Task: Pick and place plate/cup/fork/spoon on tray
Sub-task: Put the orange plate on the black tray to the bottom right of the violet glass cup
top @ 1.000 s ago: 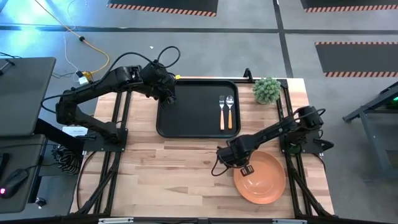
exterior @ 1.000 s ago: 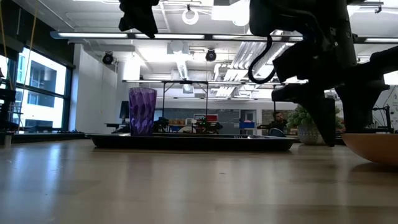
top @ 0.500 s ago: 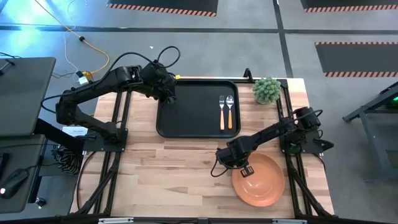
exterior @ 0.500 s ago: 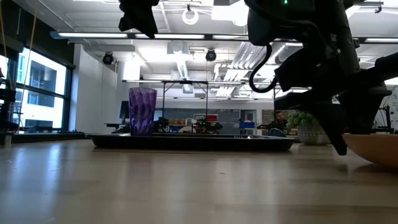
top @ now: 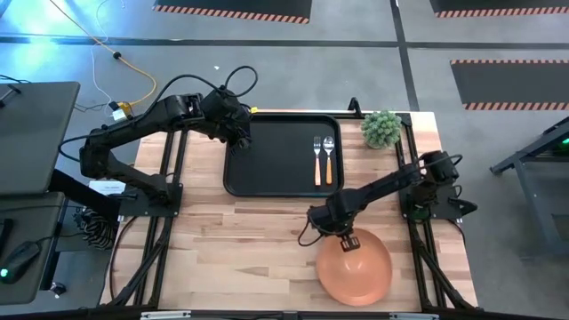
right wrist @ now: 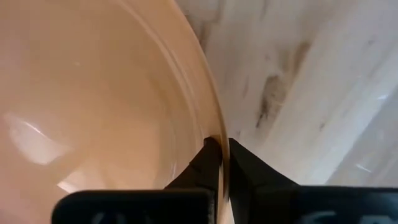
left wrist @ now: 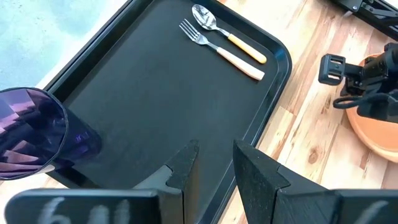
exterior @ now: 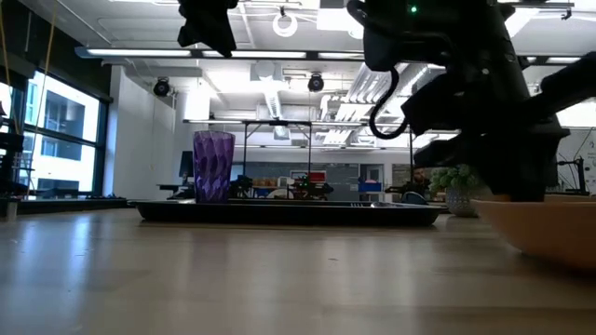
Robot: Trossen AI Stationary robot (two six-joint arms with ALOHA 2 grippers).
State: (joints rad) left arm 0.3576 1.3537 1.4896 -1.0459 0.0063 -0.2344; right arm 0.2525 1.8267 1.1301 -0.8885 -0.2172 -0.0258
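Observation:
The orange plate (top: 357, 271) lies on the wooden table near its front right, and my right gripper (top: 348, 240) is shut on its rim. On the black tray (top: 271, 169) at the table's far middle lie the fork (top: 316, 161) and the spoon (top: 328, 159), side by side near the tray's right rim. The purple cup (left wrist: 30, 134) stands upright in the tray's far left corner. My left gripper (left wrist: 214, 155) hovers open above the tray near the cup, nothing between its fingers. My right gripper pinches the plate's rim (right wrist: 214, 118) at the plate's far left side, one finger (right wrist: 205, 158) inside the dish and one (right wrist: 242, 165) outside. The fingers come from above, pointing down. The plate's underside (exterior: 549, 247) seems to rest on the table.
A small green potted plant (top: 382, 129) stands at the table's far right corner, beside the tray. Bare wood (top: 240, 240) stretches between the tray and the table's near edge, left of the plate.
My right gripper has shut on the plate's rim, rolling a little at the wrist. The plate has slid a short way toward the table's left and near edges.

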